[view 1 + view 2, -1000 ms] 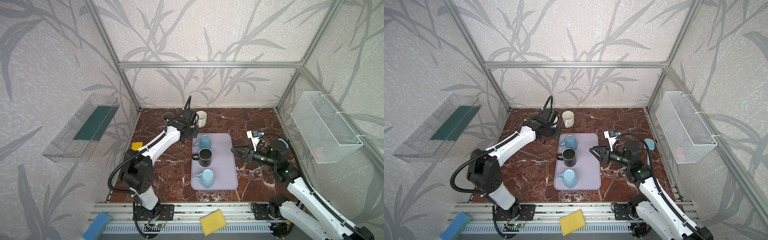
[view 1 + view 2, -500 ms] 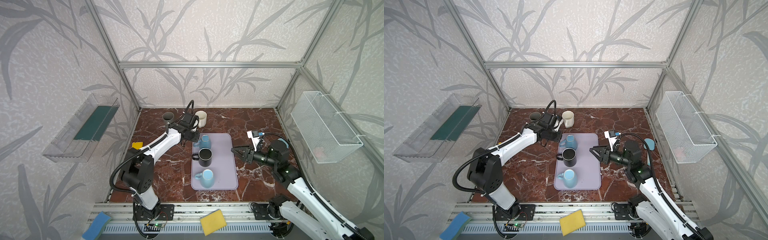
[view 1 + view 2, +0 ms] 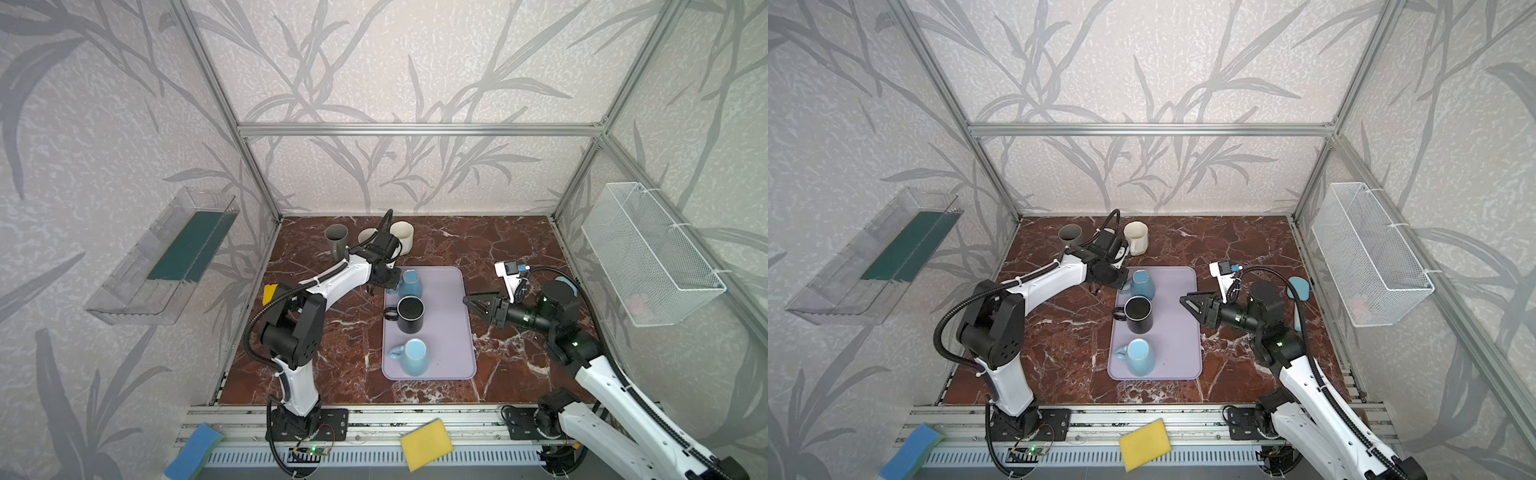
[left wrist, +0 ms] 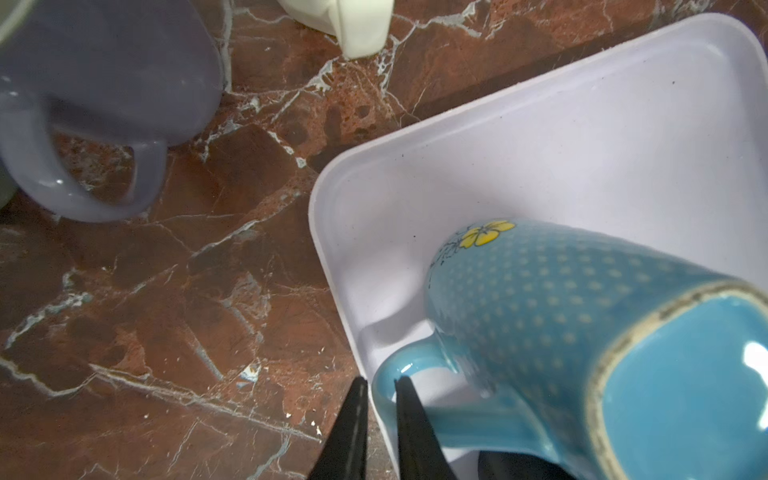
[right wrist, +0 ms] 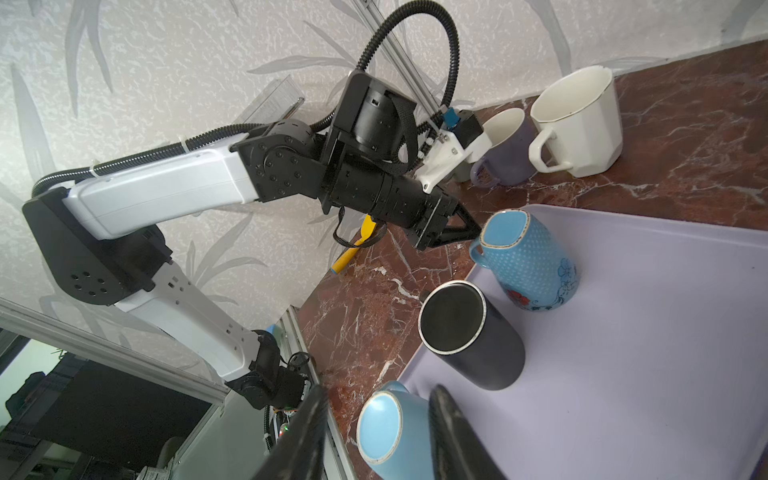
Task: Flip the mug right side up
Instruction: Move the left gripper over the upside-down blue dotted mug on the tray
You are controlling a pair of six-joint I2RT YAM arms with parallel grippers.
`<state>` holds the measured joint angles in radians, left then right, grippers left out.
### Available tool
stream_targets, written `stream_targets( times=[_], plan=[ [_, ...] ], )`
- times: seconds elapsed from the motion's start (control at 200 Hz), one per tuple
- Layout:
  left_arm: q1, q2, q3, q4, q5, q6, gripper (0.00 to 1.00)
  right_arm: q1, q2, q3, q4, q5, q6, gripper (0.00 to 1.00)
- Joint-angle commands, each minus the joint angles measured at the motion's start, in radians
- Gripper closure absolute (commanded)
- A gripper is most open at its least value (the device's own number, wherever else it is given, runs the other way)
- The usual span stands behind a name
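Note:
A dotted blue mug (image 3: 412,283) (image 3: 1143,284) stands base up at the far end of the lilac tray (image 3: 449,332). My left gripper (image 3: 390,283) (image 4: 380,380) is shut on its handle (image 4: 401,365), one finger inside the loop and one outside. The right wrist view shows that mug (image 5: 528,262) with the left gripper (image 5: 473,232) at its handle. My right gripper (image 3: 471,301) (image 5: 380,390) hangs open over the tray's right edge, holding nothing. A black mug (image 3: 410,313) stands mid-tray. Nearer the front, a plain light blue mug (image 3: 413,356) stands base up.
Behind the tray stand a grey mug (image 3: 336,239), a lavender mug (image 3: 368,237) and a cream mug (image 3: 402,237), all mouth up. A wire basket (image 3: 648,253) hangs on the right wall, a clear shelf (image 3: 166,257) on the left. Sponges (image 3: 426,442) lie on the front rail.
My left gripper has come down at the tray's far corner and closed on the dotted blue mug's handle. The right arm has stayed put.

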<state>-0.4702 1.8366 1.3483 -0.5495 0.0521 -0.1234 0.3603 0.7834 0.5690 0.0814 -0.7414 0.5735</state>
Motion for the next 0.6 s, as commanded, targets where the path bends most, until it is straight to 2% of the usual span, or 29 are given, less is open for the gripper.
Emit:
stream_targets(
  times=[0.0,0.37,0.595],
  plan=[
    [-0.002,0.001,0.027,-0.012,0.012,0.021,0.84,-0.007,-0.019,0.001,-0.008,-0.007,-0.017,0.58],
    [-0.026,-0.045,-0.029,0.017,0.078,0.017,0.85,-0.011,-0.007,0.001,0.006,-0.012,-0.009,0.59],
    [-0.040,-0.068,-0.036,0.011,0.050,0.019,0.86,-0.011,-0.016,0.005,-0.006,-0.012,-0.012,0.59]
  ],
)
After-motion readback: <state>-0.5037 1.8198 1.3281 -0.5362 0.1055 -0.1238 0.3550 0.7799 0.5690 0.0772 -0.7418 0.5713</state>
